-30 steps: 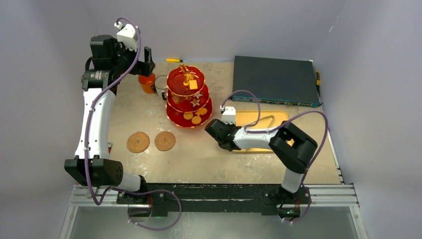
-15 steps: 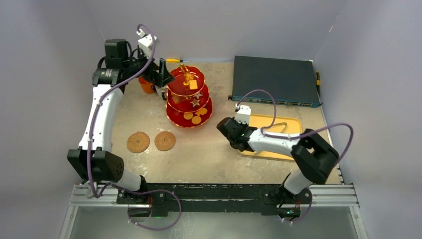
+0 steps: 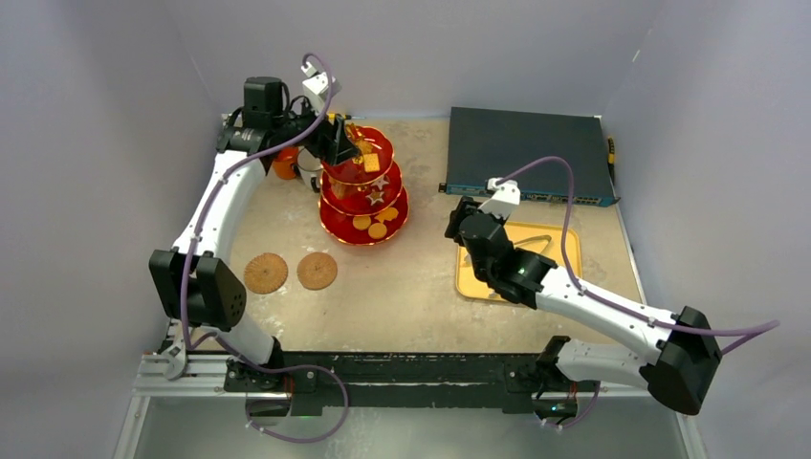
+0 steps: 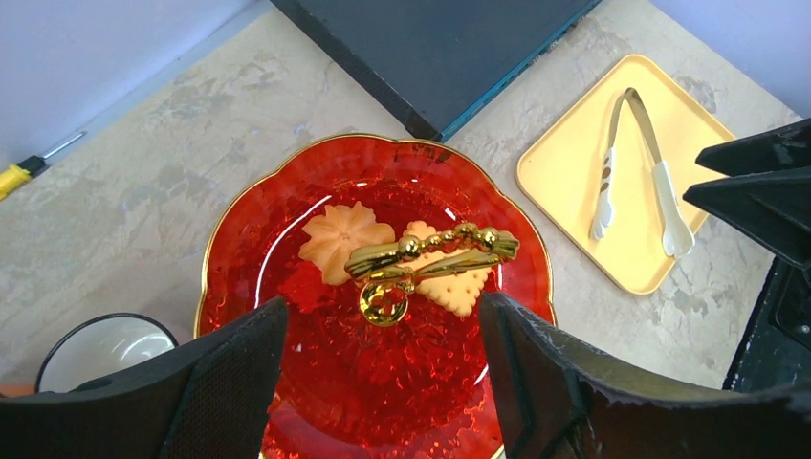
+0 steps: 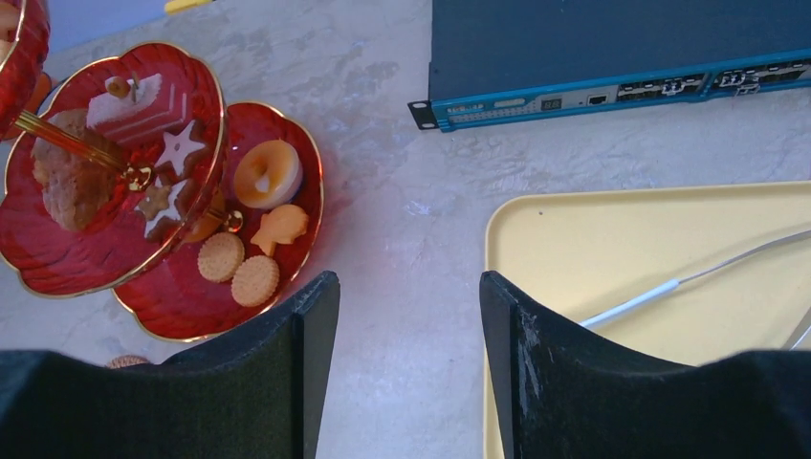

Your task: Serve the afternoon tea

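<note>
Over the red stand [image 3: 363,191] at the table's [image 3: 402,296] back, left gripper [image 4: 383,316] held spread on both sides of the gold handle [image 4: 430,251], not touching, right gripper [image 5: 409,287] spread, empty, at the yellow tray's [image 5: 593,249] edge.

left hand [image 4: 383,378] moved over gold handle [image 4: 432,253], right hand [image 5: 406,344] pulled back, opened

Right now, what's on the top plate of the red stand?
A flower-shaped cookie and a square biscuit lie on the top plate, the biscuit partly under the gold handle. The left tool hides the plate's near edge.
</note>
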{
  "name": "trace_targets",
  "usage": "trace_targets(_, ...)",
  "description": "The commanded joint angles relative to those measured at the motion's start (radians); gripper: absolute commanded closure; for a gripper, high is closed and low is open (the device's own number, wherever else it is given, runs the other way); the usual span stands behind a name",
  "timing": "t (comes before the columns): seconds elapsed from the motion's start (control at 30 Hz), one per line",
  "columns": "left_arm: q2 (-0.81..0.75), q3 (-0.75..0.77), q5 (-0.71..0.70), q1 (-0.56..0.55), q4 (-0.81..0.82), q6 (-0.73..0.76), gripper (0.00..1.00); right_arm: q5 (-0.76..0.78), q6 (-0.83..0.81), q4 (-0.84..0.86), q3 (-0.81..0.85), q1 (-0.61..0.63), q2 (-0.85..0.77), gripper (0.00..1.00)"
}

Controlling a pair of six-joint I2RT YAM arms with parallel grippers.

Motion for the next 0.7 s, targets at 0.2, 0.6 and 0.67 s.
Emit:
trace_targets(0.2, 0.041, -0.02, 0.034, -0.037, 0.167, -0.065, 0.4, 0.034, -0.056, 0.045, 0.02, 0.003, -0.023, 0.42)
trace_targets(0.6, 0.083, -0.051, 0.033, -0.043, 0.267, -0.112, 0.7, 0.038, -0.051, 0.075, -0.037, 0.004, -0.074, 0.44)
trace_targets(0.67, 0.086, -0.061, 0.036, -0.045, 0.295, -0.126, 0.72, 0.038, -0.049, 0.081, -0.041, 0.003, -0.072, 0.45)
